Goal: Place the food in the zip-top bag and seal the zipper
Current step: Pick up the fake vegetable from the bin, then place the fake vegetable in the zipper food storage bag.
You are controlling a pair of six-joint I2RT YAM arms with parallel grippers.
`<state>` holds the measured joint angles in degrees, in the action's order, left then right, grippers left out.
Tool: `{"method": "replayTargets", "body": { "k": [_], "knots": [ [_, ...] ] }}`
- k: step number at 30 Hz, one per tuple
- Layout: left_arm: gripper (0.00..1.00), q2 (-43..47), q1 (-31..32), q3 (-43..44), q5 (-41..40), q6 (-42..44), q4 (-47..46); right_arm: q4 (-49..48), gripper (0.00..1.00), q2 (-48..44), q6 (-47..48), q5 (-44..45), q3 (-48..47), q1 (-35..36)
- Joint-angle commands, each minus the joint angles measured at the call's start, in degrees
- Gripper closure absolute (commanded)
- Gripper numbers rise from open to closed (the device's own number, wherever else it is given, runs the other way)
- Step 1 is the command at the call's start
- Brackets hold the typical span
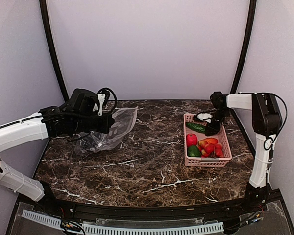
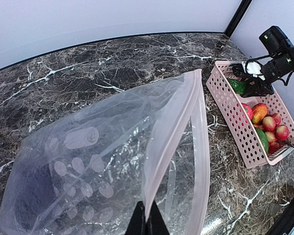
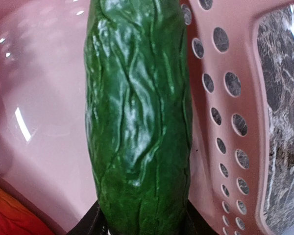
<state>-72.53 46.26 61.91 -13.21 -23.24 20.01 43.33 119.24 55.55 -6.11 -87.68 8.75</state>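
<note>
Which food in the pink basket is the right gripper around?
The green cucumber, at the far end of the pink basket; the right gripper straddles it, the other pieces lie nearer, untouched.

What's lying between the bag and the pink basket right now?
Nothing: only bare marble table lies between the zip-top bag and the pink basket. The top external view shows the whole stretch, and the left wrist view agrees.

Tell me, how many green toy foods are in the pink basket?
2: the cucumber at the basket's far end, and a rounder green piece against its left wall, nearer the front. Others may be hidden.
</note>
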Motion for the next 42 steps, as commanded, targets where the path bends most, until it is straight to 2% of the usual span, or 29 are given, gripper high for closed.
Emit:
{"method": "replayTargets", "body": {
  "k": [1, 5, 11, 18, 24, 34, 42],
  "knots": [
    [0.99, 0.34, 0.14, 0.09, 0.64, -0.18, 0.17, -0.55, 0.60, -2.30, -1.87, 0.34, 2.17, 0.83],
    [0.99, -0.15, 0.15, 0.18, 1.14, -0.26, -0.65, -0.22, 0.69, -5.23, -3.57, 1.37, 3.28, 0.83],
    [0.99, -1.11, 0.14, 0.74, 1.73, 0.07, -1.49, 1.96, 0.71, -12.79, -5.69, 1.86, 5.92, 0.63],
    [0.99, -2.18, 0.15, 3.23, 1.21, 2.44, -1.32, 10.12, 0.73, -21.56, -8.61, -4.86, 3.48, 1.87],
    [0.99, -4.55, 0.15, 5.68, -0.23, 5.37, -2.11, 14.97, 0.74, -26.28, -13.31, -13.07, -0.94, 7.06],
    [0.99, -9.25, 0.17, 9.09, 0.76, 10.61, -4.93, 23.59, 0.75, -22.34, -22.03, -32.26, -8.60, 17.11],
    [0.99, -10.50, 2.03, 8.82, 0.62, 13.42, -8.16, 29.84, 0.75, -15.92, -26.85, -45.66, -13.09, 19.04]
  ]
}}
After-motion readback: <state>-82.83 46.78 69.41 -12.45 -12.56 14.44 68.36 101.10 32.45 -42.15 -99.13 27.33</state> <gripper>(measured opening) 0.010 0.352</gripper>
